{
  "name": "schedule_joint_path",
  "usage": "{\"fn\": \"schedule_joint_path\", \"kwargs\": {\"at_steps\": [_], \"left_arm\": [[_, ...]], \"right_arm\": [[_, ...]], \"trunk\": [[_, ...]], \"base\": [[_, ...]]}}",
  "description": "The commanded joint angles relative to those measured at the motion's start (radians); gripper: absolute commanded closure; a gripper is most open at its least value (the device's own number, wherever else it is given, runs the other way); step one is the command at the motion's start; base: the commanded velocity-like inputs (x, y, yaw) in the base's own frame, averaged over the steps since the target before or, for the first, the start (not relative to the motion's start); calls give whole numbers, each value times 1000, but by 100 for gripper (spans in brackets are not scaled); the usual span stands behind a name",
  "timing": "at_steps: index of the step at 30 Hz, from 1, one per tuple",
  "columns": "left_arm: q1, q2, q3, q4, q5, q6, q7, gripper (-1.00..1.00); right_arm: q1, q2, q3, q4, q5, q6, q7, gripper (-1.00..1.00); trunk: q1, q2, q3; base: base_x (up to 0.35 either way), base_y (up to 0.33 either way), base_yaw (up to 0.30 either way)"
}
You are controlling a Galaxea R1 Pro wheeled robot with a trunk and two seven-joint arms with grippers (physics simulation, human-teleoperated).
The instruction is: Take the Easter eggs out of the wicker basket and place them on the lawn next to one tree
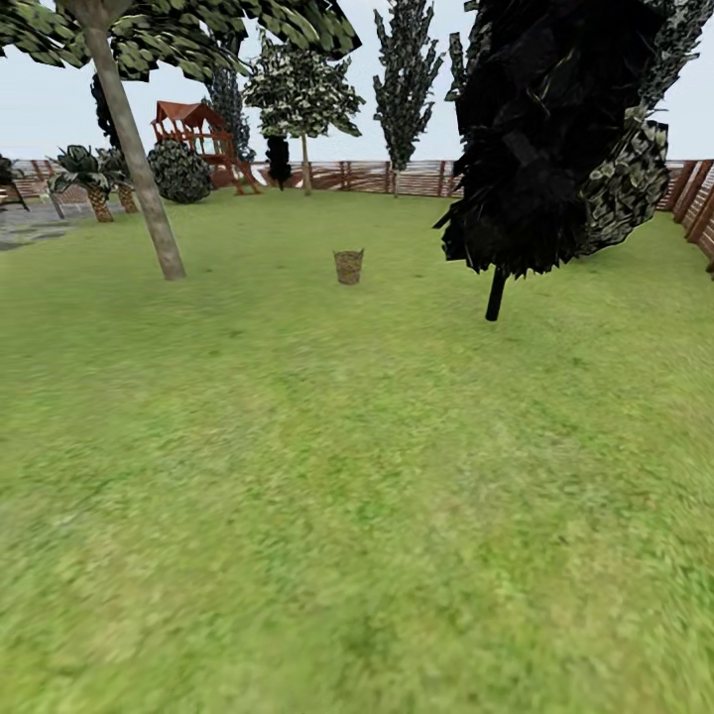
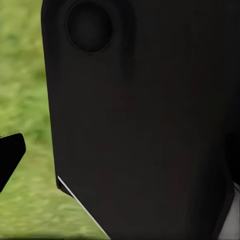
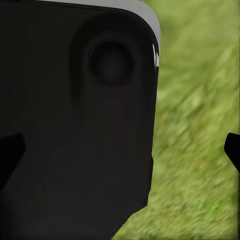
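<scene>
The wicker basket (image 1: 348,266) stands upright far out on the lawn (image 1: 357,496), between the pale, leaning tree (image 1: 134,159) trunk and a dark conifer (image 1: 555,129) — too distant to make out any eggs inside. Woven and open-sided, it looks light and a little springy; I'd guess the eggs are smooth, hard and prone to roll, best pinched across their middle. Both wrist views look past dark robot casing onto mottled grass, so I cannot tell whether either gripper is open or closed.
</scene>
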Motion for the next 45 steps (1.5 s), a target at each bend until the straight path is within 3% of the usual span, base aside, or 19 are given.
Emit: {"fn": "schedule_joint_path", "kwargs": {"at_steps": [1,25,33,45], "left_arm": [[1,0,0,-2,2,-1,-1,-100],[0,-1,0,-2,2,-1,-1,-100],[0,-1,0,-2,2,-1,-1,-100],[0,-1,0,-2,2,-1,-1,-100]], "right_arm": [[0,0,0,1,1,-3,0,-100],[0,-1,-1,1,1,-4,0,-100],[0,-1,-1,1,-3,-4,1,-100],[0,-1,-1,1,-4,-5,2,-100]], "trunk": [[0,0,-2],[0,0,-25],[0,0,-25],[0,0,-19]], "base": [[0,0,230],[0,0,215],[0,0,-16],[116,2,-256]]}}
